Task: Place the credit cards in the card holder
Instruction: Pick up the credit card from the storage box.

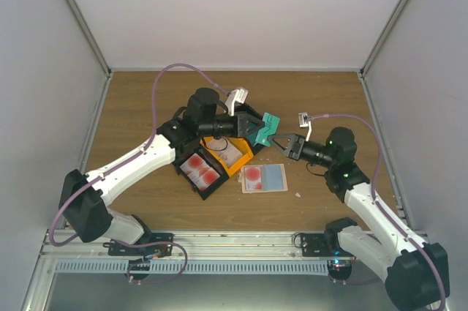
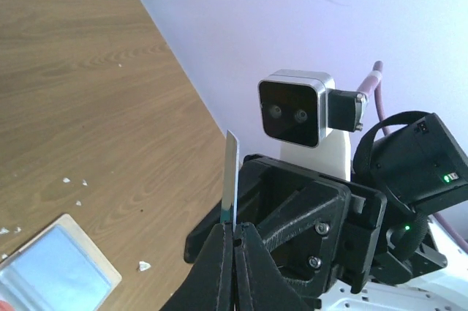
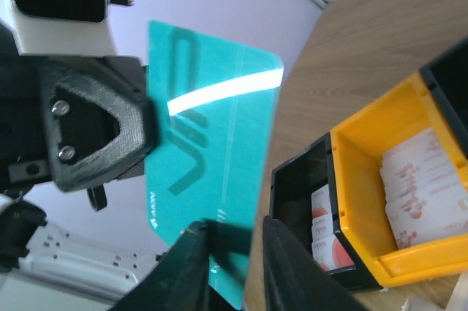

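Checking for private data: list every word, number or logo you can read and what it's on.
Nothing can be quoted.
On the teal card: large dark strokes, not legible as letters; small white print near one edge, too blurred.
On the white cards: red marks, too blurred.

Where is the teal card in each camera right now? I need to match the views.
Top external: the teal card is at the centre, raised between the left hand and the right hand.
Left wrist: it is seen edge-on as a thin upright strip rising from the left hand's closed fingertips.
Right wrist: its broad teal face fills the centre-left.
Shared landmark: the left hand pinching the card's edge, also visible at the left of the right wrist view.
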`<state>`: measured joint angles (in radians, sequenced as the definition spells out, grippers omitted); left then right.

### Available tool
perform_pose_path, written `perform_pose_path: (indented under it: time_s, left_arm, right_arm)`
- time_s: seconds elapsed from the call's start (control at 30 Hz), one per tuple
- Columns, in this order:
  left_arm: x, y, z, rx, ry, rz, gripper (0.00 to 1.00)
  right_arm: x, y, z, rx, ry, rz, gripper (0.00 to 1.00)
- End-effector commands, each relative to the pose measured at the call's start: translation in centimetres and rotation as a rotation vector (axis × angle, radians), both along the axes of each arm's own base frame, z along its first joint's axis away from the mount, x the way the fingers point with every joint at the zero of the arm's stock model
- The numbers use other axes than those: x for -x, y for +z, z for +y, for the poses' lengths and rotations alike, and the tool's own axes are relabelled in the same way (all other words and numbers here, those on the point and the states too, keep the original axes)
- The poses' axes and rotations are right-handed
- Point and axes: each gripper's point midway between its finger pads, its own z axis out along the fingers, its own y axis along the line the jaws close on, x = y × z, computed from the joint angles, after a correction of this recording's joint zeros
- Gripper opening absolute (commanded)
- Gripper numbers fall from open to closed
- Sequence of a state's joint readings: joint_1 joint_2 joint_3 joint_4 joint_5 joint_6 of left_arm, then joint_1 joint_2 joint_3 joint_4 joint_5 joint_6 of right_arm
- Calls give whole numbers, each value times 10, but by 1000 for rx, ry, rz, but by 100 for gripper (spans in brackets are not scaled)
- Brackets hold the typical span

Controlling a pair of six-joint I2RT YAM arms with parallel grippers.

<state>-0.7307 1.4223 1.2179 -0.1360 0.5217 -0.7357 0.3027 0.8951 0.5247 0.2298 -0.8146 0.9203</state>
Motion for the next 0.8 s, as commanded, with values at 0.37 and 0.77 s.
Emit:
perform_pose_path:
  time_s: [0.37, 0.77]
  left_arm:
    - [29, 11, -1, 49, -140, -29, 12]
    - [33, -6, 0, 4, -164, -39, 25]
  right_arm:
    - [9, 8, 5, -59, 70, 4, 1]
    - [19, 6, 9, -91, 129, 17, 1]
